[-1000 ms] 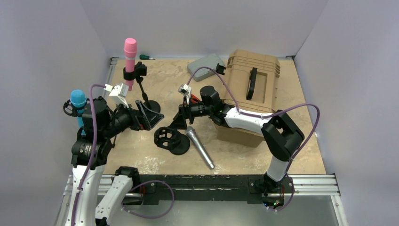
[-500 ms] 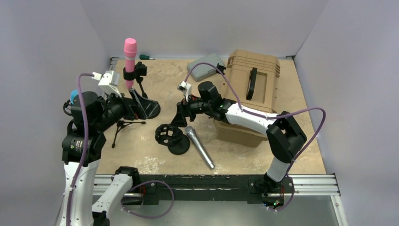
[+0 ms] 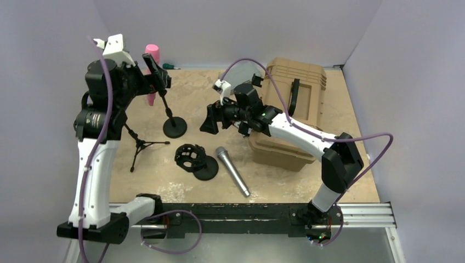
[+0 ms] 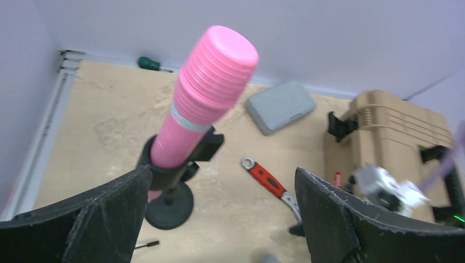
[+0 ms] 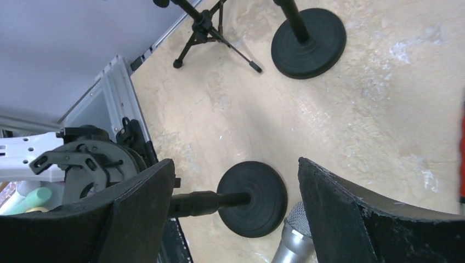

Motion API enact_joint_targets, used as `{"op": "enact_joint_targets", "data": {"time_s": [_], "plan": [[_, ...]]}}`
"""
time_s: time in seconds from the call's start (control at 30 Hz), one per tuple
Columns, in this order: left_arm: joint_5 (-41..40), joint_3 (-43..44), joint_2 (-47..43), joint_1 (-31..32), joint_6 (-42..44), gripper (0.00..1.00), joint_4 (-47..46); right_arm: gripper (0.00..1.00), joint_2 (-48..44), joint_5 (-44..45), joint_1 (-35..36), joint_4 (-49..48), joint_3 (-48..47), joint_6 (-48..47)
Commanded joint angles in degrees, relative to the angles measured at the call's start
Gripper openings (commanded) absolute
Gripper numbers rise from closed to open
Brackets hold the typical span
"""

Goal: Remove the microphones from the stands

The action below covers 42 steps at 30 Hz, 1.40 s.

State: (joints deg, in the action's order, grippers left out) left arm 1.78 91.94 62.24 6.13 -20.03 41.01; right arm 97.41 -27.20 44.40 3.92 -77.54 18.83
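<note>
A pink microphone [image 3: 152,56] stands tilted in the black clip of a round-base stand [image 3: 174,127] at the back left. My left gripper [image 3: 157,74] is raised beside it, open and empty. In the left wrist view the pink microphone [image 4: 204,101] and its clip [image 4: 183,164] lie ahead of the gripper [image 4: 223,171], close to the left finger [image 4: 104,219] and apart from it. My right gripper [image 3: 211,121] is open and empty above the table's middle. In the right wrist view the gripper [image 5: 233,164] hangs over an empty stand's base [image 5: 253,198].
A silver microphone [image 3: 233,171] lies loose beside the empty shock-mount stand [image 3: 192,158]. A tripod stand [image 3: 140,144] is at the left. A tan case [image 3: 293,104], a grey box [image 4: 279,107], a red wrench [image 4: 268,179] and a green screwdriver [image 4: 150,63] lie at the back.
My left arm has risen from the table and swung back to the pink microphone, staying open. My right gripper has lifted and drawn back a little from the empty stand.
</note>
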Motion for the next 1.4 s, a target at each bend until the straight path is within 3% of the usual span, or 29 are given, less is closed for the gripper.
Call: {"op": "enact_joint_targets", "data": {"time_s": [0.0, 0.3, 0.53, 0.67, 0.9, 0.97, 1.0, 1.2, 1.37], "plan": [[-7.96, 5.44, 5.07, -0.06, 5.17, 1.00, -1.10, 0.81, -4.18, 2.85, -0.46, 0.39, 0.48, 0.01], [-4.27, 7.03, 11.63, -0.28, 10.17, 0.97, -0.86, 0.81, -5.33, 3.12, -0.46, 1.02, 3.00, -0.16], [1.19, 6.32, 15.08, -2.80, 11.72, 0.83, -1.41, 0.81, -4.17, 1.46, -0.47, 0.25, 1.35, -0.10], [7.66, 4.81, 15.35, -4.62, 10.62, 0.65, -2.99, 0.81, -4.18, 1.78, -0.46, 0.04, 0.77, -0.15], [21.44, 1.67, 12.99, -5.44, 11.96, 0.20, -4.93, 0.81, -3.46, 1.95, -0.46, -2.00, 0.27, -3.60], [23.47, 0.56, 11.55, -5.49, 12.68, 0.03, -5.51, 0.83, -3.32, 2.81, -0.58, -3.25, -0.07, -5.17], [24.60, -0.32, 10.65, -5.44, 13.24, 0.00, -6.22, 0.83, -3.16, 3.07, -0.55, -3.59, -0.59, -5.93], [37.07, -6.90, 5.07, -5.45, 17.65, 0.00, -12.47, 0.86, -2.54, 1.36, -1.04, -8.10, -3.12, -9.33], [46.41, -7.58, 4.94, -5.43, 20.64, 0.00, -12.00, 0.89, -3.10, -1.50, -2.44, -14.08, -2.47, -11.60]]}}
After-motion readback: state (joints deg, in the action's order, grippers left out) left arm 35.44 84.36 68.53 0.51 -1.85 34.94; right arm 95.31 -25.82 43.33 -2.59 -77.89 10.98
